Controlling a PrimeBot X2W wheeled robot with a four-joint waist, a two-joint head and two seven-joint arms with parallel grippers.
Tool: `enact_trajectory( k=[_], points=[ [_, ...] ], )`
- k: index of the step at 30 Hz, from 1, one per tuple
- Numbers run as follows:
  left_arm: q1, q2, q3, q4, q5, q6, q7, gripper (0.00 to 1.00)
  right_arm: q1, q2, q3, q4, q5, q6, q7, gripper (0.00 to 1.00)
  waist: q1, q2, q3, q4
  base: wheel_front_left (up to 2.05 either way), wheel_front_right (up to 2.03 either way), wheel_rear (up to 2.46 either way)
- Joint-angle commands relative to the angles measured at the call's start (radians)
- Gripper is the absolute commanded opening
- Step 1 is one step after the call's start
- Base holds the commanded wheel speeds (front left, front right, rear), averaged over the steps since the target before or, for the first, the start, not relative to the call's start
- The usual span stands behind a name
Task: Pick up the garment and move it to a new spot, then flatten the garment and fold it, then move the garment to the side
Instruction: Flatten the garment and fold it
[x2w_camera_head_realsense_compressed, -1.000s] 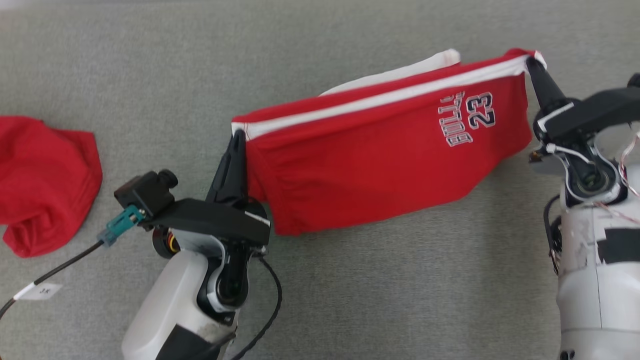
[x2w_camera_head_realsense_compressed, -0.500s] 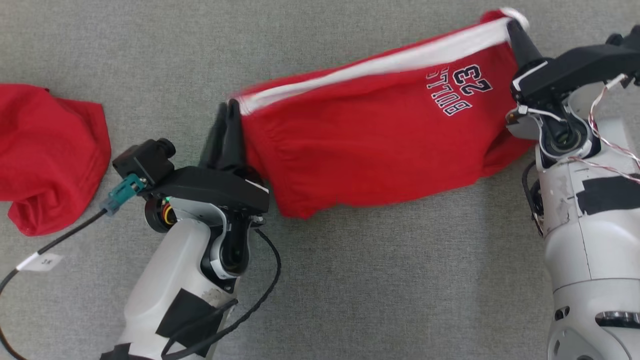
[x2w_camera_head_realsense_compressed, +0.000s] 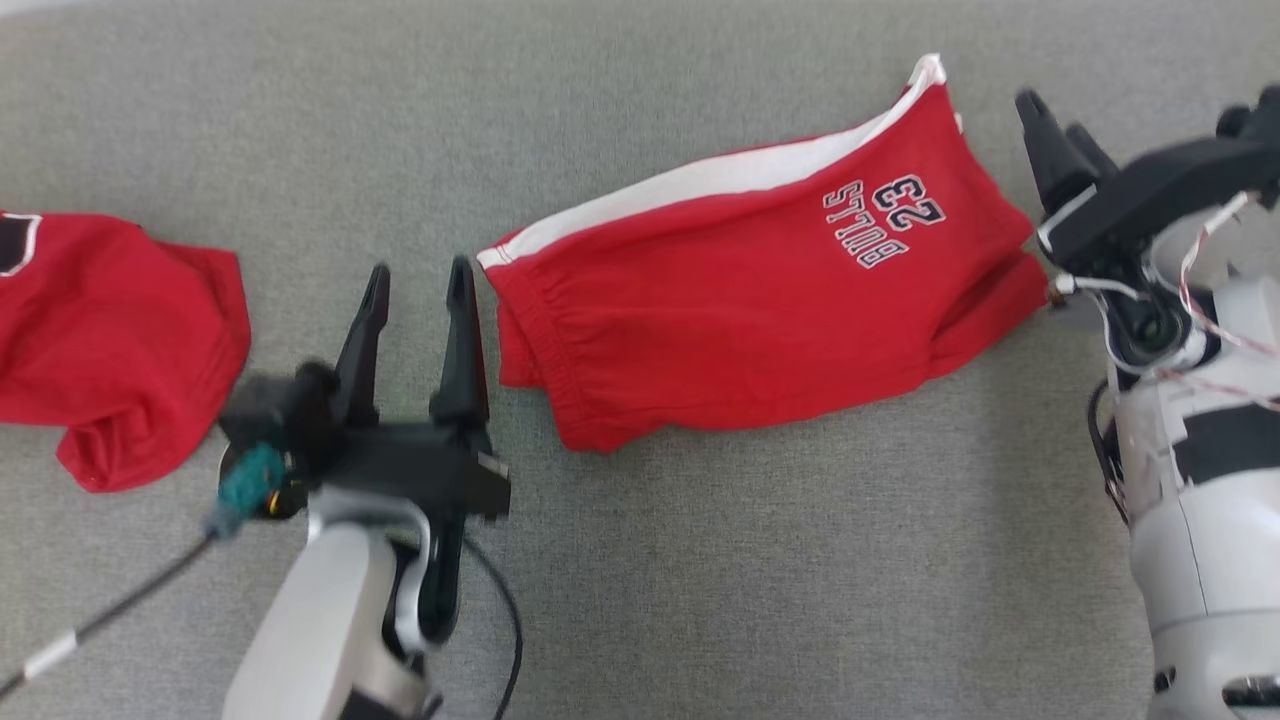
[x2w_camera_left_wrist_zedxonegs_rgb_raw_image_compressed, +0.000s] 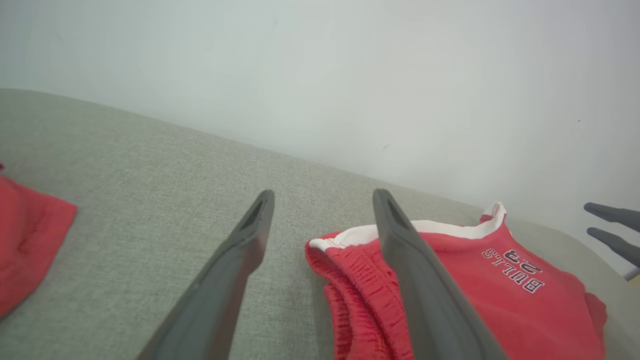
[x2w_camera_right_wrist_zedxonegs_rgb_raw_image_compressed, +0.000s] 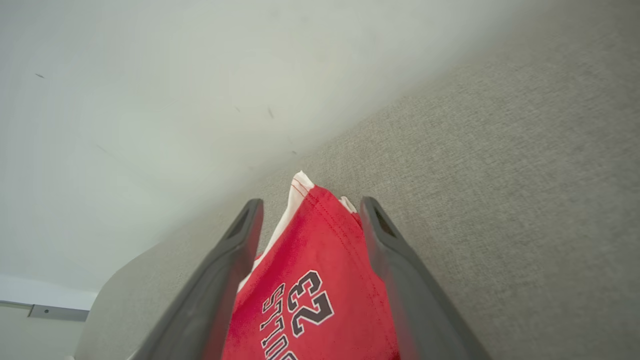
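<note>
A grey fabric surface spreads across the whole scene, and in the left wrist view a pale wall rises behind its far edge.

The red shorts lie fairly flat on the surface, from the centre to the right, slanting from near left to far right. Their gathered waistband is at the left end and the leg hem at the far right end. A white stripe runs along the far edge, and the BULLS 23 print sits near the right end.

A second red garment lies crumpled at the far left, well apart from the shorts.

The left gripper sits just to the left of the waistband. Its jaws are spread wide with nothing between them, and the right one is just beside the cloth.

The right gripper is at the far right, just beyond the hem corner. Its jaws are also parted and grip nothing.

A black cable trails off to the near left from a teal connector on the left wrist.
</note>
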Motion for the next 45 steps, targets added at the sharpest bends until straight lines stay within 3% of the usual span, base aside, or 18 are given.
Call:
enact_trajectory(
  k=[1,6,12,30,41,42,44,45],
  points=[
    [0.047,0.007,0.007,-0.036,0.054,0.001,-0.003,1.0,0.032,-0.011,0.006,-0.01,-0.006,-0.002,0.009,1.0,0.0001,-0.0001,-0.04,-0.002,0.0,0.0,0.0],
    [0.207,0.034,0.0,-0.18,0.275,0.019,-0.003,1.0,0.12,-0.049,0.012,-0.028,-0.031,-0.002,0.034,1.0,0.0001,-0.0001,-0.082,0.008,0.0,0.0,0.0],
    [0.373,0.016,0.02,-0.299,0.381,0.023,-0.003,1.0,0.175,-0.087,-0.001,-0.007,-0.102,-0.002,0.033,1.0,0.0001,-0.0001,-0.1,0.036,0.0,0.0,0.0],
    [0.531,-0.016,0.056,-0.388,0.474,-0.001,-0.003,1.0,0.066,-0.138,-0.109,0.16,-0.338,-0.002,0.091,1.0,0.0001,-0.0001,-0.045,0.171,0.0,0.0,0.0],
    [0.527,-0.023,0.06,-0.387,0.473,-0.011,-0.003,1.0,0.061,-0.106,-0.14,0.249,-0.428,-0.002,0.158,1.0,0.0001,-0.0001,-0.01,0.203,0.0,0.0,0.0],
    [0.525,-0.023,0.061,-0.386,0.471,-0.011,-0.003,1.0,0.065,-0.098,-0.134,0.256,-0.433,-0.002,0.171,0.91,0.0001,-0.0001,-0.01,0.202,0.0,0.0,0.0],
    [0.521,-0.024,0.061,-0.383,0.467,-0.012,-0.003,1.0,0.073,-0.084,-0.123,0.266,-0.438,0.001,0.193,0.35,0.0001,-0.0001,-0.012,0.197,0.0,0.0,0.0],
    [0.521,-0.024,0.062,-0.38,0.466,-0.012,-0.003,1.0,0.076,-0.079,-0.117,0.266,-0.442,0.001,0.199,0.18,0.0001,-0.0001,-0.015,0.193,0.0,0.0,0.0]
  ],
)
